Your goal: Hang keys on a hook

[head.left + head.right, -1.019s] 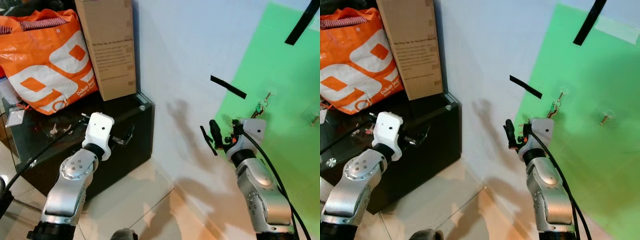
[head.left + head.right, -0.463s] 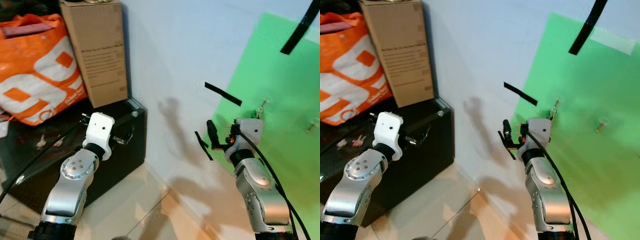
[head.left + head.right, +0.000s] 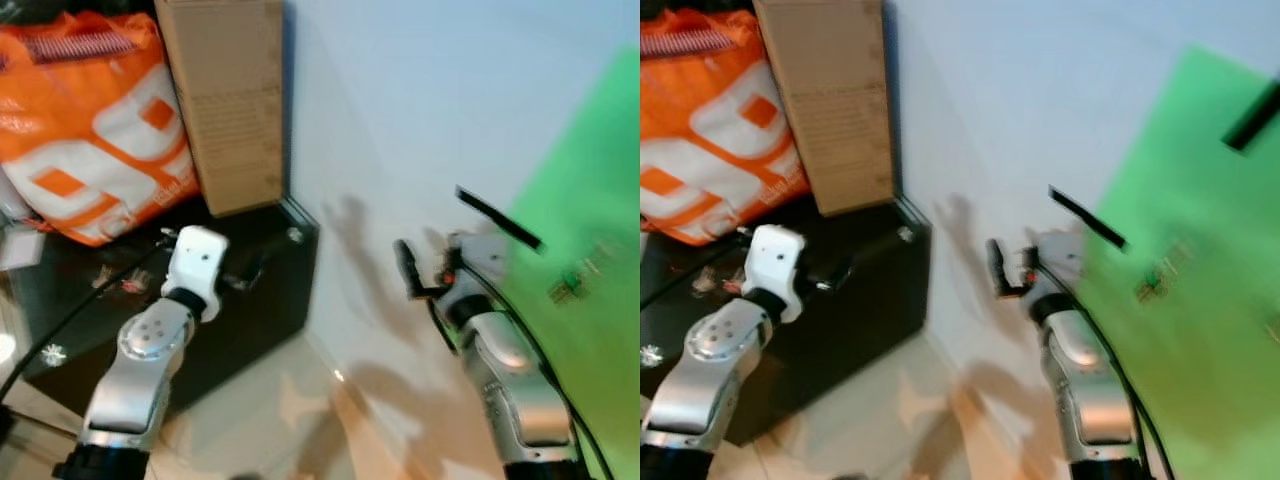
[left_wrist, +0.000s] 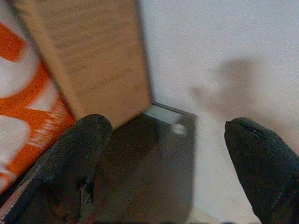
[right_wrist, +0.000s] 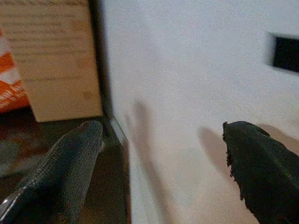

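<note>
— Keys point(image 3: 566, 289), are they up on the hook yet?

— It looks so. A small bunch with a dark green tag hangs against the green sheet point(image 3: 590, 180) on the wall, though blur hides the hook itself. Neither gripper holds anything, so I judge the hanging done; what is left is only to draw clear.

— Where are the grippers?

— The right gripper point(image 3: 405, 270) is raised beside the white wall point(image 3: 400, 110), well apart from the keys, its black fingers spread wide in the wrist view, nothing between them. The left gripper point(image 4: 168, 154) hovers over the black case point(image 3: 260, 290), likewise spread and empty.

— And the surroundings, what are they made of?

— The sheet is flat, matt green, taped on with black tape point(image 3: 497, 218). The case is glossy with a metal corner. On it stands a plain brown cardboard box point(image 3: 230, 100), and an orange woven shopping bag point(image 3: 90, 120) with white lettering. The floor is polished tile point(image 3: 270, 410).
</note>
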Robot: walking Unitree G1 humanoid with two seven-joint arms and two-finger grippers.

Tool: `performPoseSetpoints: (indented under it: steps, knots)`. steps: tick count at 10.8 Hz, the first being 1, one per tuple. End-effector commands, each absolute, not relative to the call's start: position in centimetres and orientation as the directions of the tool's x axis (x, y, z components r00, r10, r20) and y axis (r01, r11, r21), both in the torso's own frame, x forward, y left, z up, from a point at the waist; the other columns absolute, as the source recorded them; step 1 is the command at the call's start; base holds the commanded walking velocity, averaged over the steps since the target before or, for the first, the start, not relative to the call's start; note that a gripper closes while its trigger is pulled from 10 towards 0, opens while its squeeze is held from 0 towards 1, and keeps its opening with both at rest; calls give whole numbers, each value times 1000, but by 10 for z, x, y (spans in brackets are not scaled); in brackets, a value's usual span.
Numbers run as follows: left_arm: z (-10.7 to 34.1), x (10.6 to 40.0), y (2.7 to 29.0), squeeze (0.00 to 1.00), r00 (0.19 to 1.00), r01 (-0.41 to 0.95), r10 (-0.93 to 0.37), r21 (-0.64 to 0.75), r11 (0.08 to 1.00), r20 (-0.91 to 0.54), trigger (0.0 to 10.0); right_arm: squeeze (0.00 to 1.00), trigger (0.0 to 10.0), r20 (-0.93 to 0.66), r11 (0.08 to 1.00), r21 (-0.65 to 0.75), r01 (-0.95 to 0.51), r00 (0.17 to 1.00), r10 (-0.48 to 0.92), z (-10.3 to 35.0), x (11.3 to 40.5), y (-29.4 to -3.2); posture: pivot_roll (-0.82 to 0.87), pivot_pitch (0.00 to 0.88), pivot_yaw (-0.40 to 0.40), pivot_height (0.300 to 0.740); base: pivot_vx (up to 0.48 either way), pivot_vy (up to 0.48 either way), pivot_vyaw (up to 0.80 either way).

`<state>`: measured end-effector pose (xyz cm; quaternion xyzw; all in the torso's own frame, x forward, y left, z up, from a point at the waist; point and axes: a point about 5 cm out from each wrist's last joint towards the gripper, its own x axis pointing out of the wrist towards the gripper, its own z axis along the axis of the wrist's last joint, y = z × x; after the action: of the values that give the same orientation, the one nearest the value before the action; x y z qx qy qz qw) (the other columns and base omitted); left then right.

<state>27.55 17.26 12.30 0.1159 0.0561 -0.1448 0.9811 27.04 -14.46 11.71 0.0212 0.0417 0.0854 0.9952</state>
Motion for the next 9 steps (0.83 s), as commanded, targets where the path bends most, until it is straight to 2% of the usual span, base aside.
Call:
performPoseSetpoints:
  steps: [1,9]
  knots:
    - [125,275,166,0,948,313,-291,208,927,-129,10000,1000,10000,-77,989,35,-146,986,148,117,270,-154,13,0,-59,740,375,0,800]
    - [126,273,165,0,948,315,-294,221,923,-124,10000,1000,10000,-71,988,25,-155,985,156,117,270,-154,24,0,-72,740,369,0,800]
